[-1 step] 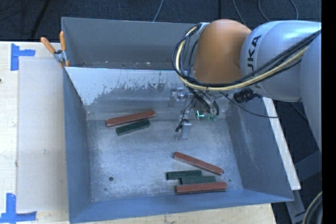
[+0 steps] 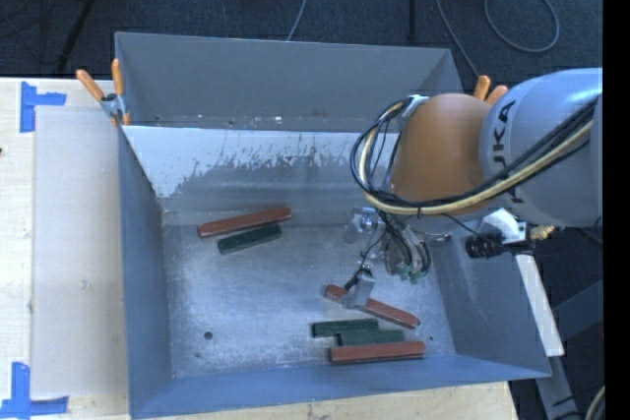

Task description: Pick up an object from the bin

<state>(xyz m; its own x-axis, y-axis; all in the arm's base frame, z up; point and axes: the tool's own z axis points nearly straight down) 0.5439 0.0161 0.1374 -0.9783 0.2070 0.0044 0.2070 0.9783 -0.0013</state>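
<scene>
My gripper (image 2: pixel 358 287) is low in the bin's right half, hanging under the orange wrist cover. Its tip sits right at the left end of a reddish-brown flat bar (image 2: pixel 386 311) that lies slanted on the floor. Whether it touches the bar I cannot tell. Just in front of that bar lie a dark green bar (image 2: pixel 344 328), a second dark green bar (image 2: pixel 374 337) and another reddish-brown bar (image 2: pixel 379 352), packed side by side near the front wall.
At the back left of the floor a reddish-brown bar (image 2: pixel 244 220) and a dark green bar (image 2: pixel 249 237) lie next to each other. The arm and its cables hang over the bin's right wall.
</scene>
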